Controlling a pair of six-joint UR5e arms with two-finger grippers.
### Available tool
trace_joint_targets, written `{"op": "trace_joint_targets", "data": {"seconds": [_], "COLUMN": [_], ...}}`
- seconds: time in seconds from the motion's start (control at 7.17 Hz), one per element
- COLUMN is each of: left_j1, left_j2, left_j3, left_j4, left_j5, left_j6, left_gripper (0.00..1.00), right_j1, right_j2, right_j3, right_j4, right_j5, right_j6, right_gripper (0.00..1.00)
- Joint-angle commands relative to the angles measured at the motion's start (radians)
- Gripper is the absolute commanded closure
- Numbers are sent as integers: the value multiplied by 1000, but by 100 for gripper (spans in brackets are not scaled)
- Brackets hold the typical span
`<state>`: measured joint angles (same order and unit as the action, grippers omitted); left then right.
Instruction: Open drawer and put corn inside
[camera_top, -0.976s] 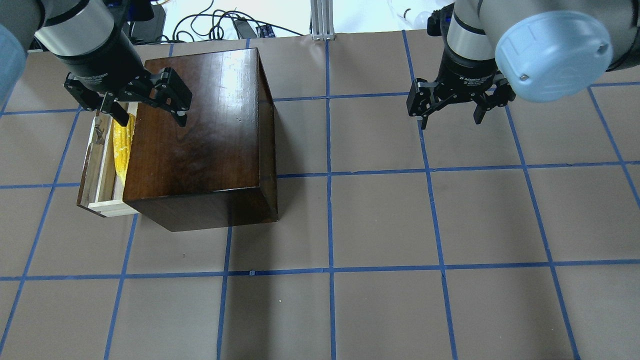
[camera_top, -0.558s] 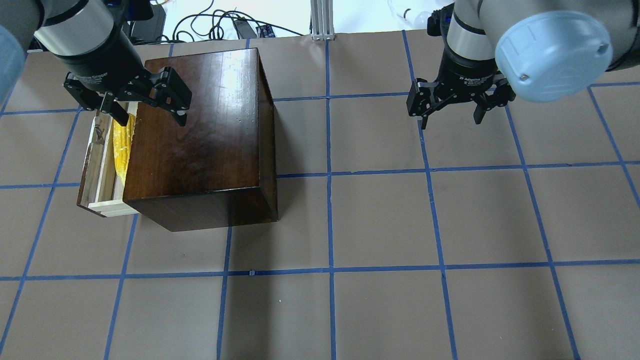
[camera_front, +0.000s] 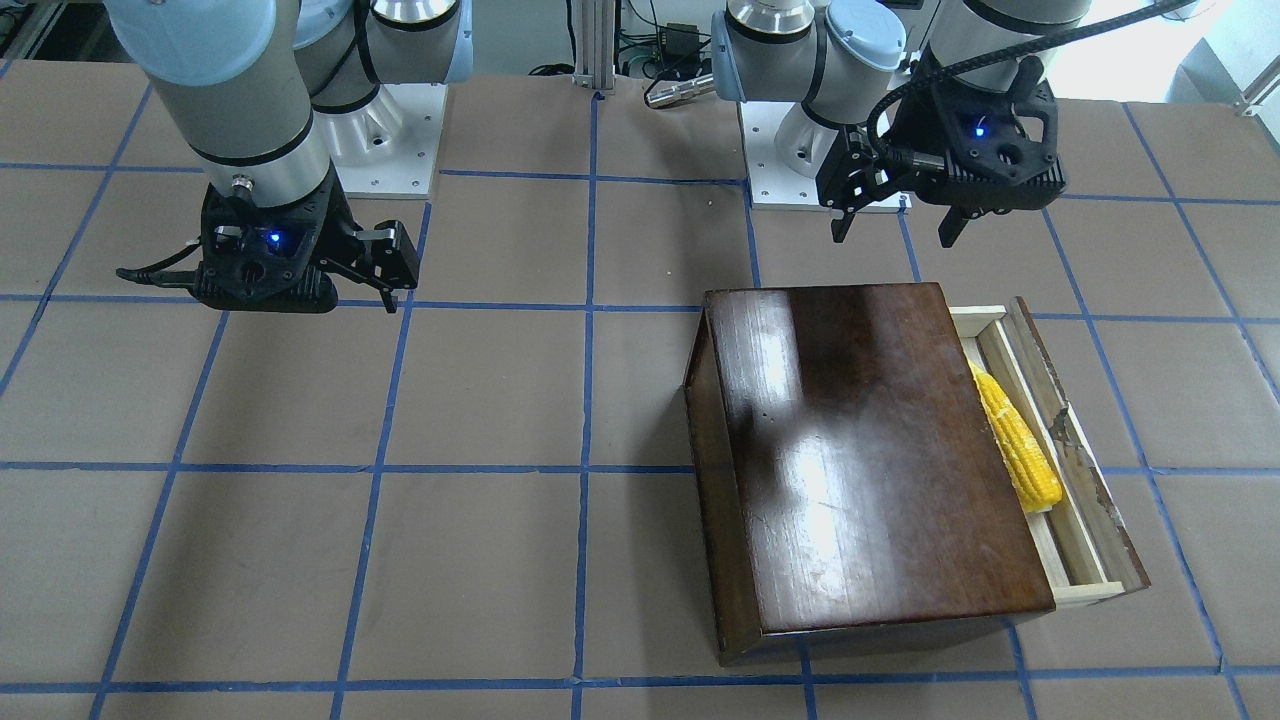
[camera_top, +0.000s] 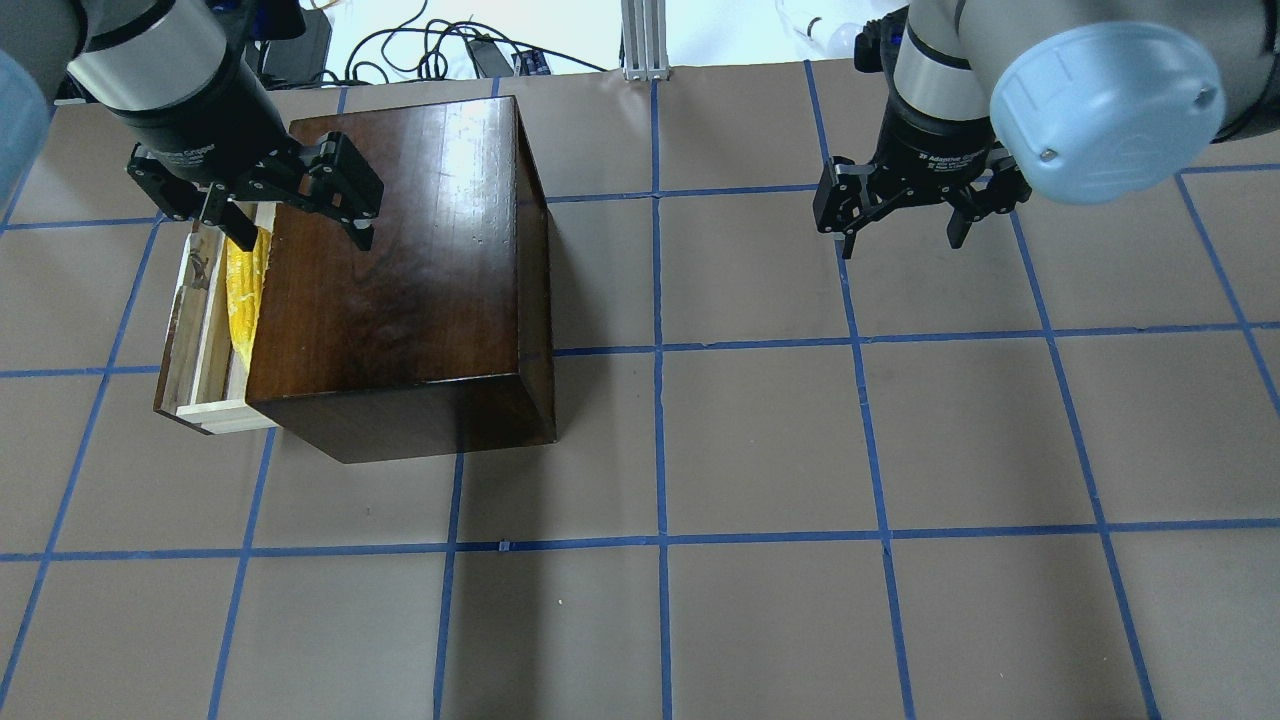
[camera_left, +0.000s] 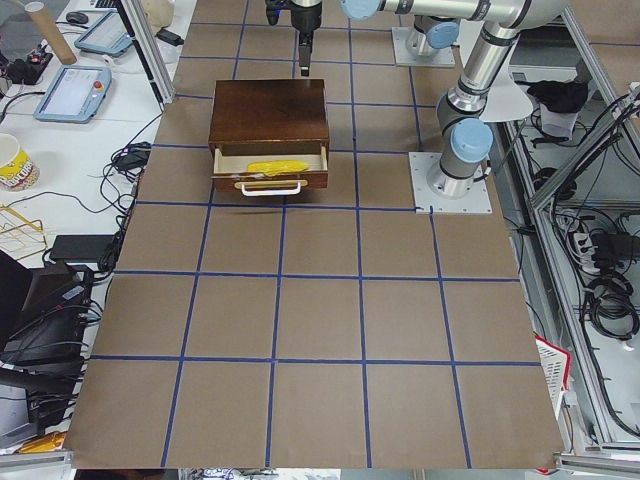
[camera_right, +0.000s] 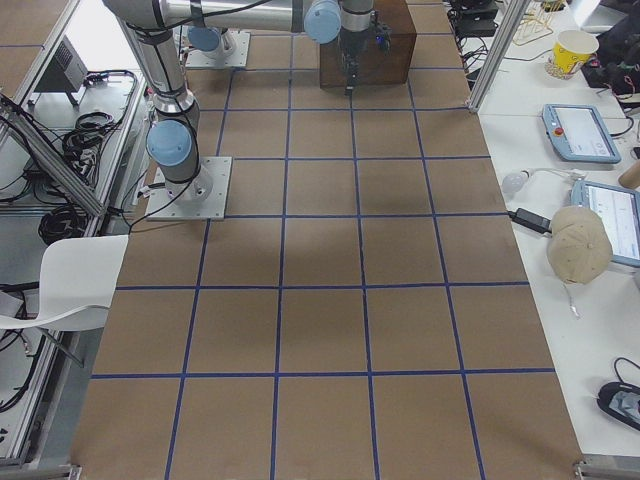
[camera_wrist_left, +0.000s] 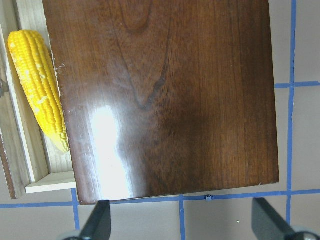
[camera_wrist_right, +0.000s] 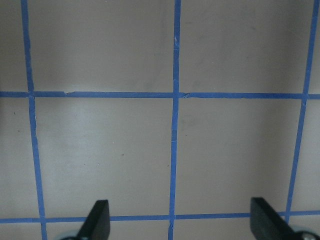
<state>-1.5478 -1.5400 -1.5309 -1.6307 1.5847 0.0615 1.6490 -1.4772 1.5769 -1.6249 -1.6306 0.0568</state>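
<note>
The dark-brown wooden box (camera_top: 400, 270) stands on the table's left half. Its drawer (camera_top: 205, 340) is pulled out to the left, pale wood inside. The yellow corn (camera_top: 243, 290) lies in the drawer, half under the box top, and also shows in the front view (camera_front: 1015, 445) and the left wrist view (camera_wrist_left: 40, 85). My left gripper (camera_top: 300, 235) is open and empty, above the far end of the box and drawer, touching nothing. My right gripper (camera_top: 900, 243) is open and empty over bare table, far to the right.
The table is brown paper with a blue tape grid (camera_top: 660, 540). Cables (camera_top: 450, 45) and an aluminium post (camera_top: 640, 40) lie beyond the far edge. The arm bases (camera_front: 390, 130) stand at the robot's side.
My left gripper has not moved, still open. The corn, the drawer and the right arm have not moved.
</note>
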Motion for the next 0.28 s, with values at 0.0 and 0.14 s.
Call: {"op": "trace_joint_targets", "data": {"seconds": [0.0,0.14], "left_j1": [0,0], "left_j2": [0,0], "left_j3": [0,0], "left_j4": [0,0], "left_j5": [1,0], "left_j6": [0,0], "left_gripper": [0,0], "right_j1": [0,0], "right_j2": [0,0], "right_j3": [0,0], "right_j4": [0,0], "right_j5": [0,0], "right_j6": [0,0], "right_gripper": [0,0]}}
